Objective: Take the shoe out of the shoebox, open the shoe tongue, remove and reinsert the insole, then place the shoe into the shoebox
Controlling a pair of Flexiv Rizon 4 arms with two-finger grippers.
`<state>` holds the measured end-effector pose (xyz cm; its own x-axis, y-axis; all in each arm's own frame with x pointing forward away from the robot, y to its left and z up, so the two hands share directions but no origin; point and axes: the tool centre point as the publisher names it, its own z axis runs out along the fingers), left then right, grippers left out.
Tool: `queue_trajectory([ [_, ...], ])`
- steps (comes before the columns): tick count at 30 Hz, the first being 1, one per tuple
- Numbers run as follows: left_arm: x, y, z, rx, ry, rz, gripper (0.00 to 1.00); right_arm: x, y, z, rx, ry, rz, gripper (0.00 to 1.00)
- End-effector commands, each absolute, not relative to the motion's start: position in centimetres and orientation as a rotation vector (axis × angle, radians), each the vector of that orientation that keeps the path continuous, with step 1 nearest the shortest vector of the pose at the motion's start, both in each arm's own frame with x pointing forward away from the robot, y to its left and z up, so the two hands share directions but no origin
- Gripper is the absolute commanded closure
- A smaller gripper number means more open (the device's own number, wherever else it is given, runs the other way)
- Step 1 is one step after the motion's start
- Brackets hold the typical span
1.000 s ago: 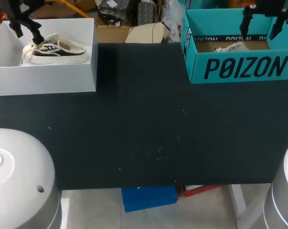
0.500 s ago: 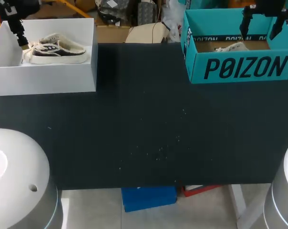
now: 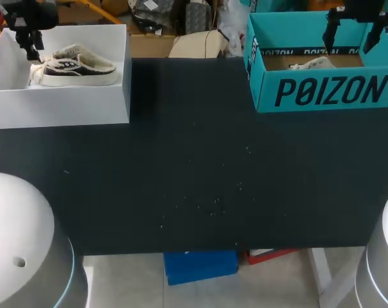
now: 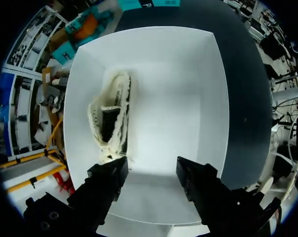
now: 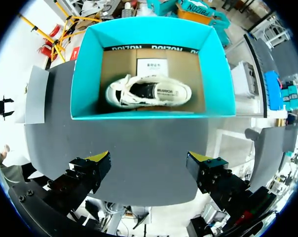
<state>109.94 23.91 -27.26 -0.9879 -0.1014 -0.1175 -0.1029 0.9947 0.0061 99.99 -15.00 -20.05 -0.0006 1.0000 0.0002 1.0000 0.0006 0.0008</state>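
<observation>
A black and cream shoe (image 3: 75,67) sits on its sole in the white shoebox (image 3: 65,102) at the table's back left. My left gripper (image 3: 32,46) hangs over the box's left part, beside the shoe's end. In the left wrist view the shoe (image 4: 112,116) lies ahead of the left gripper (image 4: 151,173), near one finger, and the fingers stand open over the bare floor of the box (image 4: 188,98). A white shoe (image 3: 313,63) lies in the teal shoebox (image 3: 329,90) at the back right. My right gripper (image 3: 351,35) hovers open above it, with the white shoe (image 5: 149,92) ahead of the right gripper (image 5: 150,165).
The black table top (image 3: 194,167) stretches between and in front of the two boxes. The grey bases of my arms (image 3: 20,237) fill the near corners. The teal shoebox (image 5: 87,74) has tall walls around its shoe.
My left gripper's fingers have drawn closer together, and it has shifted a little to the left, off the shoe's end. The right arm and both shoes have not moved.
</observation>
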Motion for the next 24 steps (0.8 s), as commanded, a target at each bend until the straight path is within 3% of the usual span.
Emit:
queue_trajectory([
  [1, 115.1, 23.5, -29.6, -0.162, 3.058, 0.014, 0.4, 100.0, -15.0, -20.0, 2.221, 2.222, 0.001, 0.0],
  [3, 116.2, 23.1, -30.3, -0.163, 3.058, 0.01, 0.42, 100.0, -15.0, -20.0, 2.221, 2.222, 0.001, 0.0],
  [5, 117.2, 22.7, -31.0, -0.157, 3.064, -0.005, 0.5, 100.0, -15.0, -20.0, 2.221, 2.222, 0.001, 0.0],
  [16, 119.6, 20.4, -34.6, -0.097, 3.116, -0.01, 0.53, 100.0, -15.0, -20.0, 2.221, 2.222, 0.001, 0.0],
  [24, 118.7, 19.5, -36.1, -0.026, 3.143, -0.002, 0.61, 100.0, -15.0, -20.0, 2.221, 2.222, 0.001, 0.0],
])
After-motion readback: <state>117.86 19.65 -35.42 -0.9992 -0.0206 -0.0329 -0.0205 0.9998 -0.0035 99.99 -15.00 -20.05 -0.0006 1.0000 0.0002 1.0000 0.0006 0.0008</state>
